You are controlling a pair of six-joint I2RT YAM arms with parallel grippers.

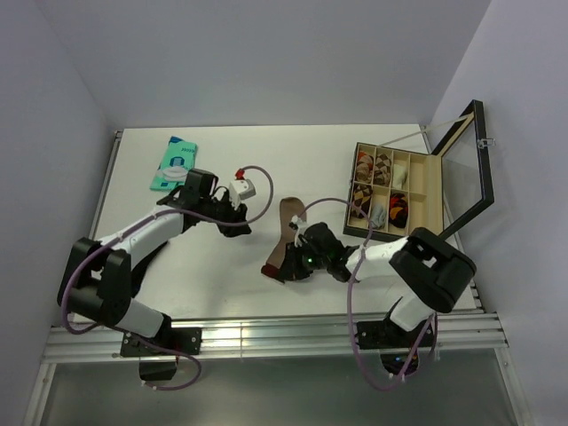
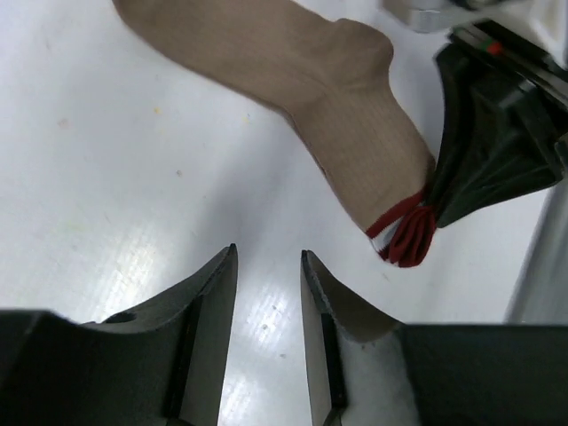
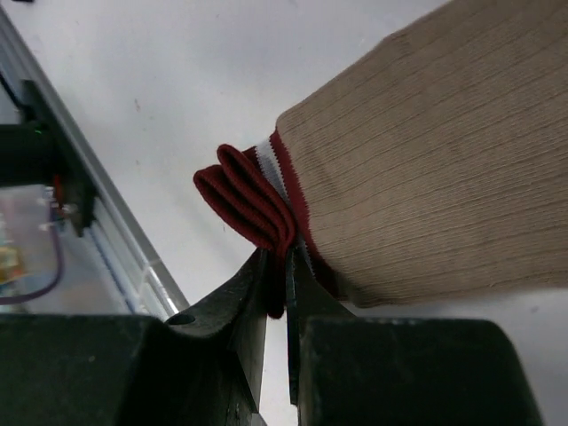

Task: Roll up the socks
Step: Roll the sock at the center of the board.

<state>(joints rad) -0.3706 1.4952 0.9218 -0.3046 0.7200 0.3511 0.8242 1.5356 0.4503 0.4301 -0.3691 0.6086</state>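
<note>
Tan sock lying flat and unrolled on the table, near its middle. The right gripper is clamped on the bunched maroon cuff. The left gripper hangs just beside the sock, jaws apart and empty. Rolling looks barely begun: only the cuff is gathered, with leg and foot left to wind. The argyle sock cannot be made out; it is possibly among the bundles in the compartment box
</note>
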